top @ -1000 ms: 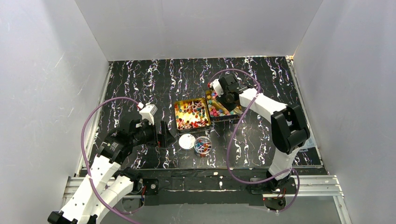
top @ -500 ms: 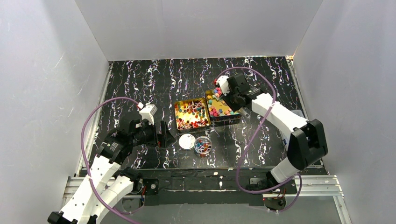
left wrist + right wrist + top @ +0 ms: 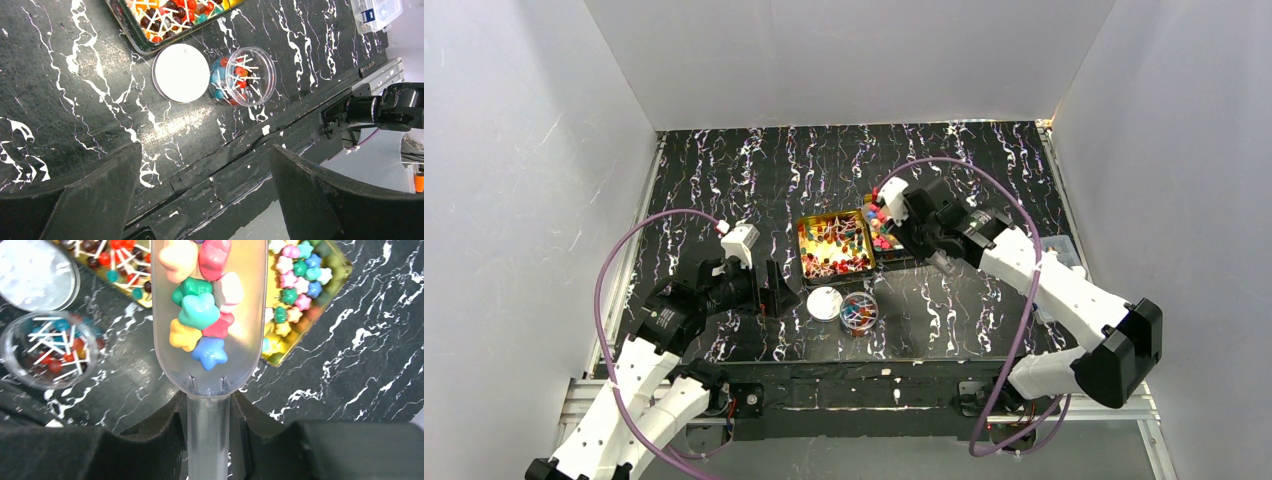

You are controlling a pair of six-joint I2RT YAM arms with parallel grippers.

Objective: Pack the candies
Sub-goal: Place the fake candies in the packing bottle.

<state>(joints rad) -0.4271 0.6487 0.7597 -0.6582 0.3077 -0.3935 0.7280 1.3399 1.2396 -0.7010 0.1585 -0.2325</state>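
My right gripper (image 3: 209, 410) is shut on the handle of a clear scoop (image 3: 172, 340) that carries several star-shaped candies (image 3: 199, 310) in pink, green, yellow and blue. The scoop hangs over the edge of the right gold tin (image 3: 316, 310), which holds more star candies (image 3: 300, 285). From above, the right gripper (image 3: 902, 222) covers part of that tin (image 3: 882, 256). The left gold tin (image 3: 799, 245) holds stick candies (image 3: 835, 247). A small clear jar (image 3: 858, 311) with stick candies stands beside its white lid (image 3: 825, 302). My left gripper (image 3: 774, 295) is open and holds nothing, left of the lid.
A clear plastic box (image 3: 1064, 250) lies at the table's right edge, also in the left wrist view as the clear box (image 3: 377, 12). The table's front edge and metal rail (image 3: 380, 75) run close below the jar (image 3: 242, 75) and lid (image 3: 180, 73).
The right arm's elbow has swung out to the right and towards the near edge, while its gripper with the scoop stayed over the right tin. The left arm has not moved.
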